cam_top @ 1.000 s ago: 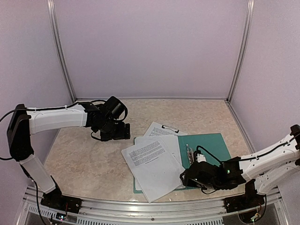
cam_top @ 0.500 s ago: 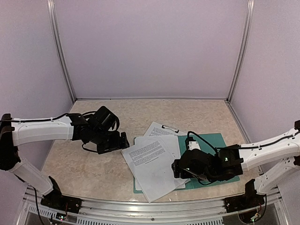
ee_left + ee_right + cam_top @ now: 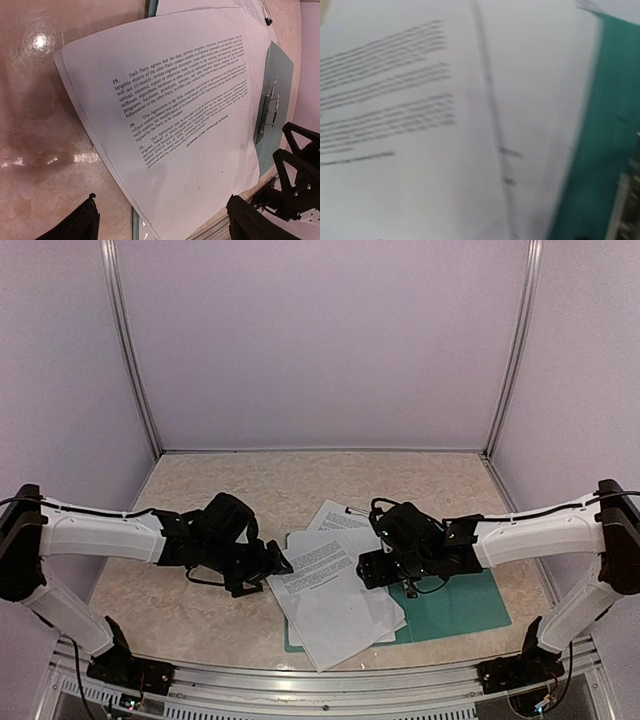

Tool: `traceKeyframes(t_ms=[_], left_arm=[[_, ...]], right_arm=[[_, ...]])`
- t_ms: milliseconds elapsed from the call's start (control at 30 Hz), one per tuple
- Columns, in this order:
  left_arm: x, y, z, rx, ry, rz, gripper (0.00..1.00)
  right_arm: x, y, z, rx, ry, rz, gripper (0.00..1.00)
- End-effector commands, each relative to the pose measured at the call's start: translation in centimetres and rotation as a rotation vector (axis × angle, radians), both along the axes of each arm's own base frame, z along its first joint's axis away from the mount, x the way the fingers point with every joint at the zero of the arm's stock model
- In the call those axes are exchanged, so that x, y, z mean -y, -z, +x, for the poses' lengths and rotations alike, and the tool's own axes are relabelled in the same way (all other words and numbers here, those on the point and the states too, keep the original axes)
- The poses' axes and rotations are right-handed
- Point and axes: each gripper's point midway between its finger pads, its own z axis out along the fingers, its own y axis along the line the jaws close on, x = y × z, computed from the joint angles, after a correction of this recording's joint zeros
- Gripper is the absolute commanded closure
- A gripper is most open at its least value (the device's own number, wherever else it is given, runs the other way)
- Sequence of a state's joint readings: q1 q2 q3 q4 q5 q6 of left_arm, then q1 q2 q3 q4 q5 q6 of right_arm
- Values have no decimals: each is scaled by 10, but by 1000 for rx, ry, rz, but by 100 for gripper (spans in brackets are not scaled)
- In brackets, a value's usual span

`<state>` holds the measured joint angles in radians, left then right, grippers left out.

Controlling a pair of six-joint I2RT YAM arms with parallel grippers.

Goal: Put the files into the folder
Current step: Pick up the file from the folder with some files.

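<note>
The files (image 3: 325, 595) are white printed sheets fanned in a loose pile over the left half of the open teal folder (image 3: 455, 605). My left gripper (image 3: 280, 565) hangs low at the top sheet's left edge. In the left wrist view it (image 3: 161, 200) is open, and the text sheet (image 3: 185, 100) lies between and beyond its fingers. My right gripper (image 3: 365, 570) is over the pile's right side near the folder's spine. The left wrist view shows it (image 3: 295, 160) with its fingers apart. The right wrist view is blurred: paper (image 3: 420, 125) and folder (image 3: 600, 150), no fingers.
A further sheet with a small dark clip (image 3: 362, 513) on its top edge lies behind the pile. The folder's metal spine clip (image 3: 270, 102) sits beside the right gripper. Beige tabletop (image 3: 160, 590) stretches left and back. Purple walls enclose three sides.
The left arm swung right and down to the pile's left edge. The right arm moved from the folder's near right up-left to the pile's right side, and its jaws opened.
</note>
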<state>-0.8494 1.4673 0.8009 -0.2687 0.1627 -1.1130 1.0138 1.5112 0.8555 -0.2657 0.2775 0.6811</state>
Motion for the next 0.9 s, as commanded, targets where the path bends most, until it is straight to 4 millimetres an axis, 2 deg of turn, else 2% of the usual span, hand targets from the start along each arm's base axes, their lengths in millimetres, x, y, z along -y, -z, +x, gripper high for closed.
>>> traceKeyframes(t_ms=[0, 67, 367, 600, 867], left_arm=[[15, 14, -8, -69, -21, -70, 16], [15, 22, -9, -89, -39, -73, 17], [26, 33, -14, -119, -66, -74, 19], [24, 42, -15, -137, -97, -61, 22], [32, 54, -21, -162, -106, -71, 26]], right_arm=[[-26, 0, 9, -22, -137, 60, 22], [-28, 4, 11, -31, -151, 56, 22], [-32, 22, 13, -79, -191, 70, 25], [-29, 36, 10, -99, -191, 55, 27], [-25, 46, 8, -109, -177, 41, 29]])
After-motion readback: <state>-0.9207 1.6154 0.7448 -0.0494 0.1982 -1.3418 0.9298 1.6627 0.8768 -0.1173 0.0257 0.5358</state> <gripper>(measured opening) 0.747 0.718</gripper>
